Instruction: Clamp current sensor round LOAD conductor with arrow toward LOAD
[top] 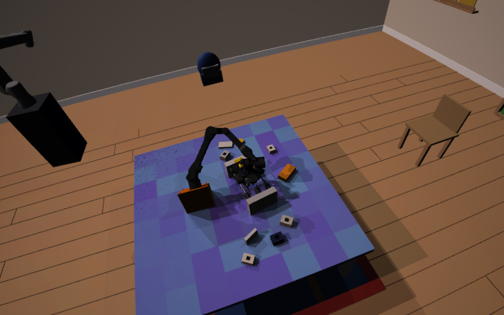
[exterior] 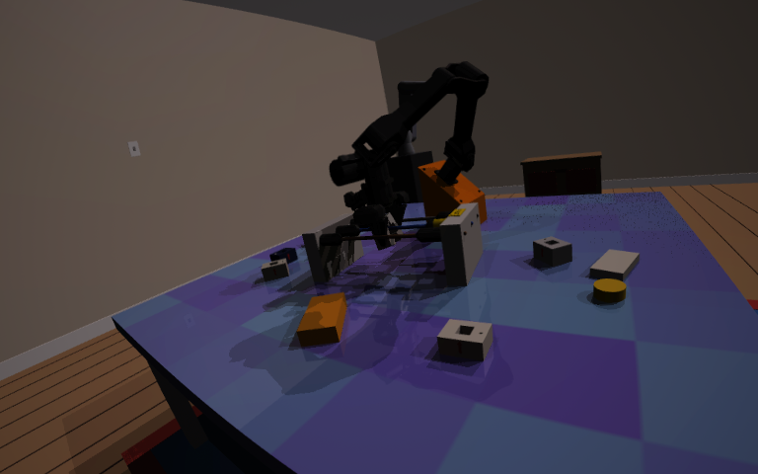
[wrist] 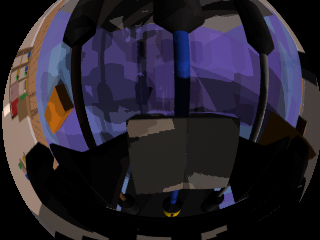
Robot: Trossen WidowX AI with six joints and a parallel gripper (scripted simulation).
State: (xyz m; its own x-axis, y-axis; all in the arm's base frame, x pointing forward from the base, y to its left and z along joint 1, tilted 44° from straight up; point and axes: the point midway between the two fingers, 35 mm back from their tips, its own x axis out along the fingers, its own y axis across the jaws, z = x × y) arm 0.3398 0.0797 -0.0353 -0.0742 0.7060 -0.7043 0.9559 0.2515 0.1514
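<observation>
My gripper point(wrist: 175, 132) point(exterior: 384, 241) is down at the three conductors between two upright pale end blocks point(top: 262, 201) point(exterior: 462, 251). It is shut on the grey current sensor point(wrist: 157, 162), with one finger on each side. A straight seam runs down the middle of the sensor, its halves meeting or nearly so. The middle, blue conductor point(wrist: 181, 55) runs in line with the sensor and comes out at both ends. A yellow label point(exterior: 457, 212) sits on one block; its lettering is unreadable. The arrow and the latch cannot be made out, and the arm hides the sensor in the top and exterior views.
A brown conductor point(exterior: 391, 237) and a grey one point(wrist: 264, 90) flank the blue one. An orange block point(top: 287, 172) point(exterior: 324, 318) lies beside the fixture. Pale square-holed blocks point(top: 248, 258) point(exterior: 465, 340), a dark one point(top: 277, 238) and a yellow disc point(exterior: 609, 290) stand around.
</observation>
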